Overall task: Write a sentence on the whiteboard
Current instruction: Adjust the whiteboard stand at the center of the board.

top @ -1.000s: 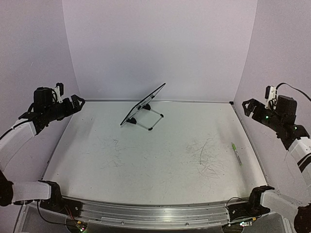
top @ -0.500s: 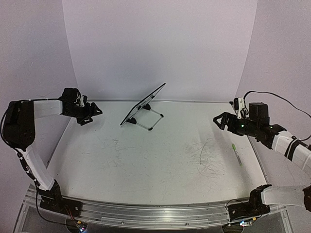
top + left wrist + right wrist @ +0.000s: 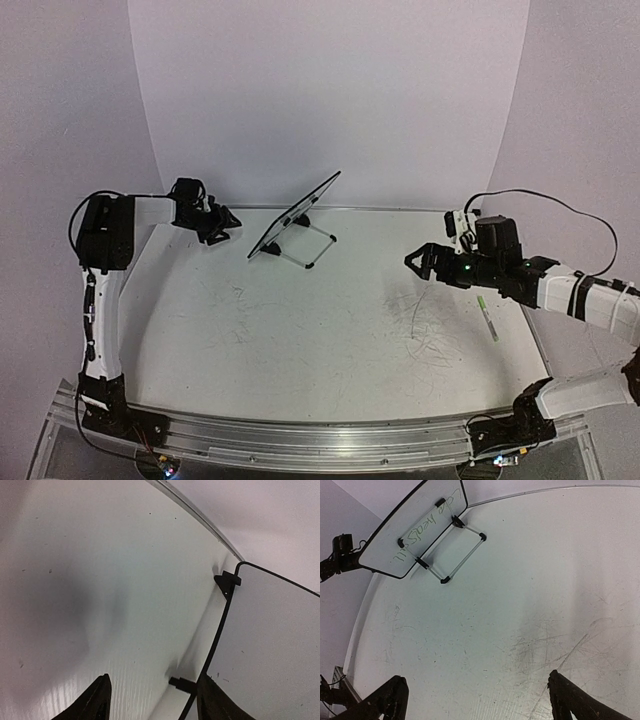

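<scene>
As far as I judge, writing looks done, little left. Big scuffed white table (image 3: 300,345) carries small black-framed white whiteboard (image 3: 295,214), propped tilted on wire stand (image 3: 312,240) at far middle-left. Left gripper (image 3: 226,222) just beside board edge, fingers spread, empty. Right gripper (image 3: 418,260) well apart, spread wide, empty. Green marker pen (image 3: 487,316) lies unheld on right of table. Thin green handwritten sentence (image 3: 427,522) on board face — too small for me to read.

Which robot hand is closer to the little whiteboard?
The left. The left gripper hovers close beside the whiteboard, apart from it. The right gripper is much farther away, out on the board's other side.
</scene>
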{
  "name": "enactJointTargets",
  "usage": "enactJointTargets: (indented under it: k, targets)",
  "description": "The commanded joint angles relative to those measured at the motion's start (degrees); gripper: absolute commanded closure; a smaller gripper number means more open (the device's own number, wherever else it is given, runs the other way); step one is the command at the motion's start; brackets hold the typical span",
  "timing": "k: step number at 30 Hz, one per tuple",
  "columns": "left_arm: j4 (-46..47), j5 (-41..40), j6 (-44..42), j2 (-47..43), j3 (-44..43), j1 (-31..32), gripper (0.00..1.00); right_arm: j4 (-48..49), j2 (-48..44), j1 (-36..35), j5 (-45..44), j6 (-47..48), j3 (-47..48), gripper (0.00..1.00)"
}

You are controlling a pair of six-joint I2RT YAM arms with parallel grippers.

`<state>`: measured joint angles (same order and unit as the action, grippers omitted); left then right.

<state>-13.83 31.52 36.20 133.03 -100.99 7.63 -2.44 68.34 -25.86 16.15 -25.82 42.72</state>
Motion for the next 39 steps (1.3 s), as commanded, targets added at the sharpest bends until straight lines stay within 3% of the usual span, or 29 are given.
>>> enactJointTargets:
  k: [1, 5, 10, 16, 22, 32, 39]
  targets:
    - [0.2, 1.7, 2.5, 7.6, -10.9, 1.7, 0.48, 0.4, -1.6, -0.1, -4.2, -0.5, 1.2, 0.02]
    - [0.3, 4.9, 3.8, 14.2, -18.5, 4.1, 0.60, -0.3, -3.6, -0.1, -5.7, -1.0, 0.5, 0.02]
    - [0.3, 4.6, 3.8, 16.3, -20.8, 7.1, 0.65, -0.3, -4.0, -0.1, -6.2, -1.6, 1.0, 0.02]
    - [0.2, 1.1, 1.5, 10.2, -10.7, 9.9, 0.72, 0.1, -3.9, -0.1, -6.7, -2.0, 1.1, 0.02]
    - [1.3, -3.7, -0.6, 0.9, 3.6, 13.3, 0.73, 1.6, -2.8, -0.1, -6.3, -2.4, 0.3, 0.02]
    - [15.3, -4.7, 7.0, -9.1, 24.6, 24.6, 0.73, 4.7, 0.6, -0.2, -6.0, -4.5, -0.8, 0.02]
    - [22.5, -8.5, 13.7, -7.4, 26.3, 36.1, 0.71, 5.2, -3.6, -0.2, -10.8, -6.2, -3.0, 0.02]
